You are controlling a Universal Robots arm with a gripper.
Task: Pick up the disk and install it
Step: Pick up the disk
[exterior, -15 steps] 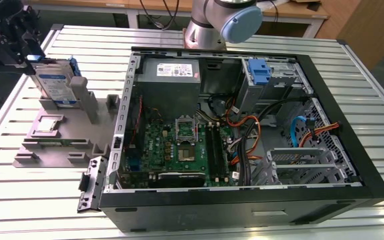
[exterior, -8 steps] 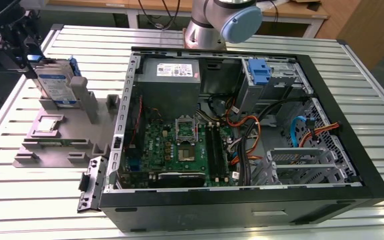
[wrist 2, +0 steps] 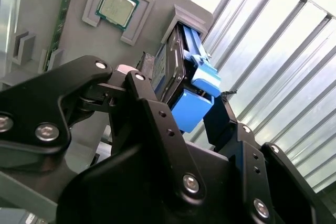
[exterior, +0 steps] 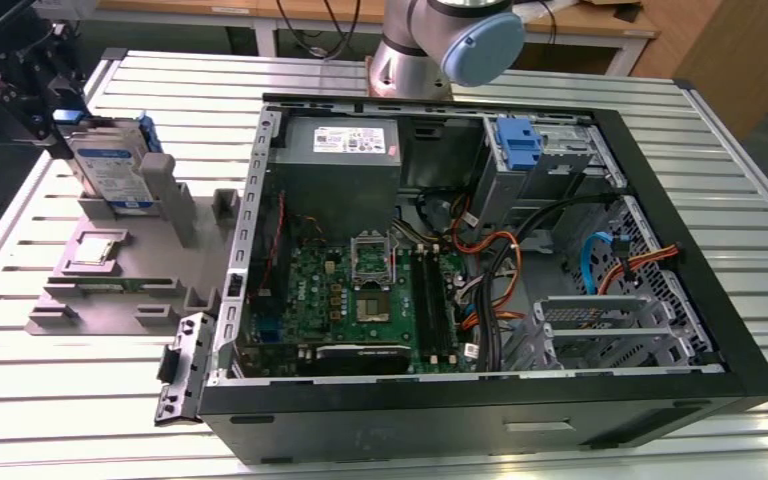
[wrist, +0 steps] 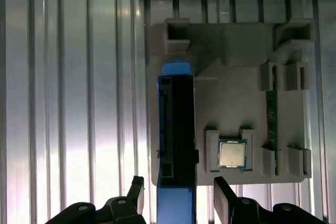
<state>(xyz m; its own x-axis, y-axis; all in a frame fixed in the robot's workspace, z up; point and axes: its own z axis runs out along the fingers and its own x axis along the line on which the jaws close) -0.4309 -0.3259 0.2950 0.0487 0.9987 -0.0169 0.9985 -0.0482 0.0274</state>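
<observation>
The disk (exterior: 111, 165) stands on edge in a slot of the grey holder (exterior: 104, 290) at the exterior view's left, beside the open computer case (exterior: 491, 250). Its silver face carries a white-and-blue label, and a blue caddy frames it. My gripper (exterior: 71, 125) hangs right over the disk's upper end. In the first wrist view the disk (wrist: 176, 124) is seen edge-on, and my gripper (wrist: 177, 192) is open with one finger on each side and a gap to both. In the second wrist view the fingers (wrist 2: 142, 93) flank the disk's (wrist 2: 173, 72) blue end.
The holder (wrist: 231, 98) also carries a processor chip (wrist: 232, 154) and a green memory stick (wrist: 271, 119). Inside the case are a motherboard (exterior: 357, 290), a power supply (exterior: 344, 140), cables and a blue-fronted drive bay (exterior: 518, 140). The arm's base (exterior: 424, 50) stands behind the case.
</observation>
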